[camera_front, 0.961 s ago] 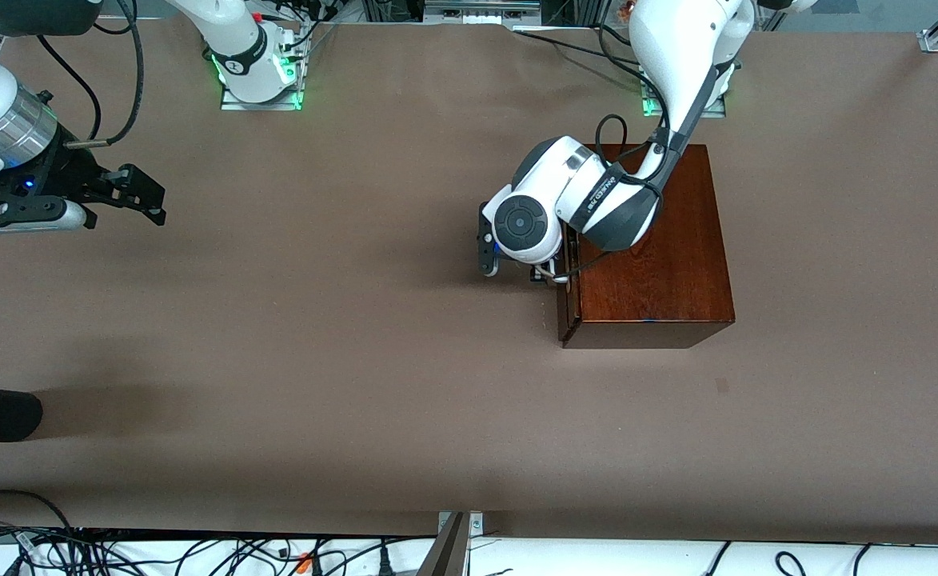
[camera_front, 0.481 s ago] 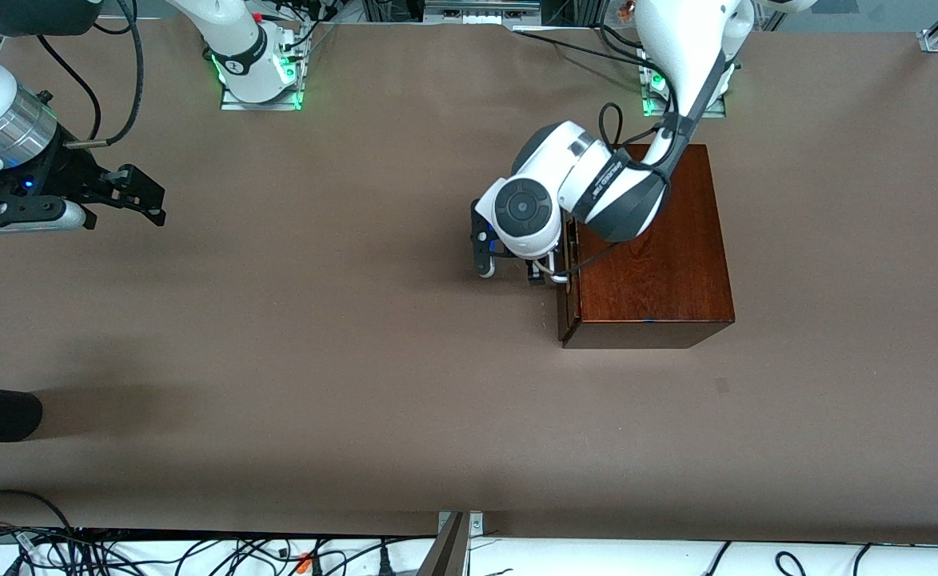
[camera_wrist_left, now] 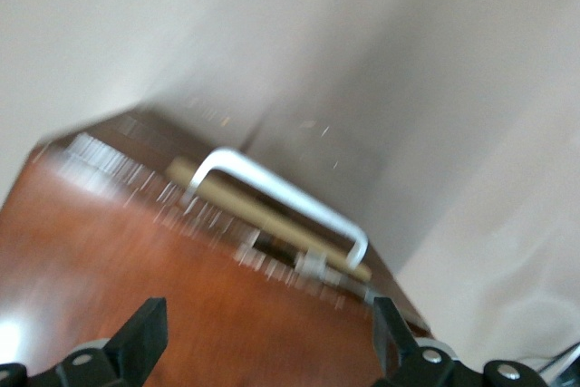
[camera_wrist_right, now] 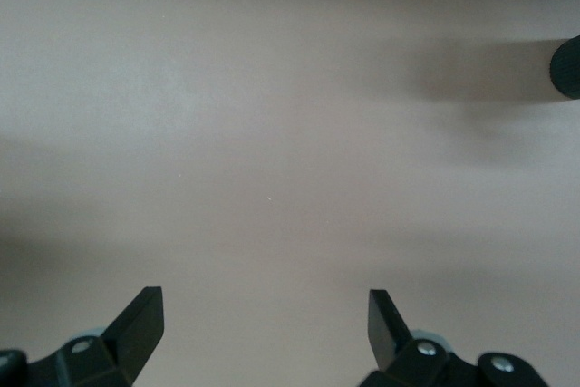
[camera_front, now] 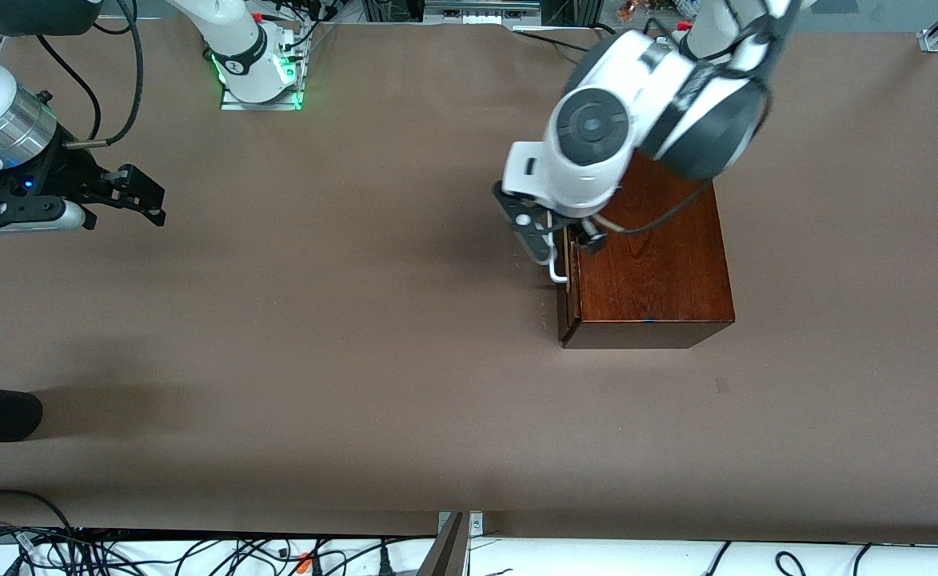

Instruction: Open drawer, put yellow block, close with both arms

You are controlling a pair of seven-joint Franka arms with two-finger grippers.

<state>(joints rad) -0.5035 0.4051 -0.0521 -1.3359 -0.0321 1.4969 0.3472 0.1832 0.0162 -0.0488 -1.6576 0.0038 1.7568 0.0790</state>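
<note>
Drawer: shut, white handle free.
L gripper: over handle, fingers apart, empty.
R gripper: waits, open, empty.
Risk: fingers miss bar, snag box edge.

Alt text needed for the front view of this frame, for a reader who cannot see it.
The left arm's end effector hangs open over the white U-shaped bar handle of the closed drawer in the dark reddish-brown wooden box. The right arm's end effector waits open over the brown table.
</note>
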